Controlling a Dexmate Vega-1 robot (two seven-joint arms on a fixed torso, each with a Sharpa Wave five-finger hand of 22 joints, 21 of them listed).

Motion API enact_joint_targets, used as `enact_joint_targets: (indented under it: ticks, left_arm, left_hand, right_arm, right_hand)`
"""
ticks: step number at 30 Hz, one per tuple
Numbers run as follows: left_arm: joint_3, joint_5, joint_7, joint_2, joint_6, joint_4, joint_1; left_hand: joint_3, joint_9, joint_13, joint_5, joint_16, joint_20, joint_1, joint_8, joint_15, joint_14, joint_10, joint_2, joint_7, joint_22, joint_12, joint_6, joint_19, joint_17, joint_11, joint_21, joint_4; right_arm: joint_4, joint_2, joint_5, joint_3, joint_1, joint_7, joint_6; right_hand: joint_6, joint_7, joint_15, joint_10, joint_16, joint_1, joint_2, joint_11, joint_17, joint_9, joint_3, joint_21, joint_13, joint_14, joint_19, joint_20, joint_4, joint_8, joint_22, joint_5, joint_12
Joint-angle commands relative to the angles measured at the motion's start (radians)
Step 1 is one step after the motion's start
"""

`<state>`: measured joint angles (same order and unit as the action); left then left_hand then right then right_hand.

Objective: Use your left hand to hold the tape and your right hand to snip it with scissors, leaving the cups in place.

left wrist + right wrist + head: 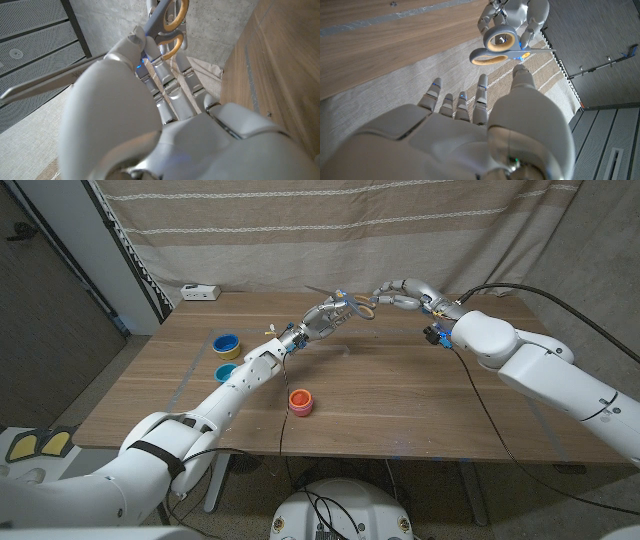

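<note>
- The left hand (322,317) grips the scissors (352,304) near the pivot, handles turned toward the right hand (400,293), likely offering them across.
- The right hand, just beside the handles, is spread and holds nothing (470,107).
- I cannot make out any tape.
- 3 cups sit well apart from both hands: yellow cup (227,343), blue cup (227,372), red cup (300,401).

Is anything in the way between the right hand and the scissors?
No. The left hand holds the scissors up in the air, handles toward the right hand. Only open air lies between them; the cups sit lower down on the table.
</note>
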<state>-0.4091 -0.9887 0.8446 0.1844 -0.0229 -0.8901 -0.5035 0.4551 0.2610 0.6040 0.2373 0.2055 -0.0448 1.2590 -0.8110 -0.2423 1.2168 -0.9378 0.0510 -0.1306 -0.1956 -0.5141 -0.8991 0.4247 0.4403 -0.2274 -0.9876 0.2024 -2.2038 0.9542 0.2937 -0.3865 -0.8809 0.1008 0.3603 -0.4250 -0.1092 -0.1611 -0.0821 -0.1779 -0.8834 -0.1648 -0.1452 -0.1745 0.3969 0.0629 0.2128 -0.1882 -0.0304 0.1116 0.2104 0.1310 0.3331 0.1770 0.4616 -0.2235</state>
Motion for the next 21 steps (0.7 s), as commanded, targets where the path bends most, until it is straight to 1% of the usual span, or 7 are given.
enact_joint_targets:
  ticks: [1,5,10,21]
  left_arm:
    - [0.0,0.003,0.02,-0.006,-0.001,0.009,0.003]
    - [0.0,0.003,0.028,-0.008,0.0,0.014,0.005]
    - [0.0,0.002,0.041,-0.012,-0.006,0.028,0.012]
    - [0.0,0.008,0.059,-0.021,-0.004,0.057,0.027]
  left_hand:
    - [0.069,0.0,0.041,0.0,0.006,-0.13,-0.006,0.001,0.0,0.007,-0.057,-0.004,0.012,-0.002,-0.003,-0.021,-0.001,0.002,0.03,-0.007,-0.062]
    - [0.07,0.001,0.04,0.0,0.006,-0.13,-0.006,0.001,0.0,0.007,-0.058,-0.003,0.009,-0.002,-0.003,-0.021,-0.001,0.002,0.03,-0.007,-0.062]
    - [0.071,-0.001,0.042,0.0,0.006,-0.13,-0.006,0.004,-0.001,0.008,-0.059,-0.003,0.013,-0.002,-0.003,-0.018,-0.001,0.002,0.03,-0.008,-0.062]
    - [0.073,-0.005,0.042,-0.001,0.006,-0.13,-0.007,0.007,0.0,0.008,-0.058,-0.002,0.01,-0.003,-0.002,-0.018,-0.001,0.003,0.03,-0.009,-0.062]
  right_arm:
    - [-0.029,0.01,-0.024,-0.008,0.011,0.001,0.071]
    - [-0.038,0.017,-0.025,-0.011,0.019,-0.006,0.097]
    - [-0.04,0.023,-0.024,-0.014,0.027,-0.015,0.11]
    - [-0.038,0.024,-0.033,-0.018,0.032,-0.015,0.106]
  right_hand:
    - [-0.008,-0.008,-0.008,-0.001,-0.006,-0.014,0.0,-0.008,-0.001,0.006,-0.005,-0.001,-0.003,-0.001,0.005,0.003,0.001,0.009,-0.001,-0.007,-0.003]
    - [-0.012,-0.013,-0.01,-0.003,-0.006,-0.014,0.0,-0.009,-0.001,0.008,-0.007,-0.002,-0.003,0.0,0.005,0.004,0.0,0.011,-0.001,-0.008,-0.004]
    - [-0.019,-0.013,-0.011,-0.005,-0.005,-0.016,0.0,-0.01,-0.001,0.012,-0.009,-0.004,-0.003,0.0,0.006,0.002,-0.001,0.015,-0.001,-0.011,-0.005]
    - [-0.029,-0.009,-0.008,-0.007,-0.004,-0.023,0.0,-0.008,-0.001,0.02,-0.014,-0.01,-0.003,0.001,-0.001,-0.001,0.0,0.022,-0.001,-0.015,-0.005]
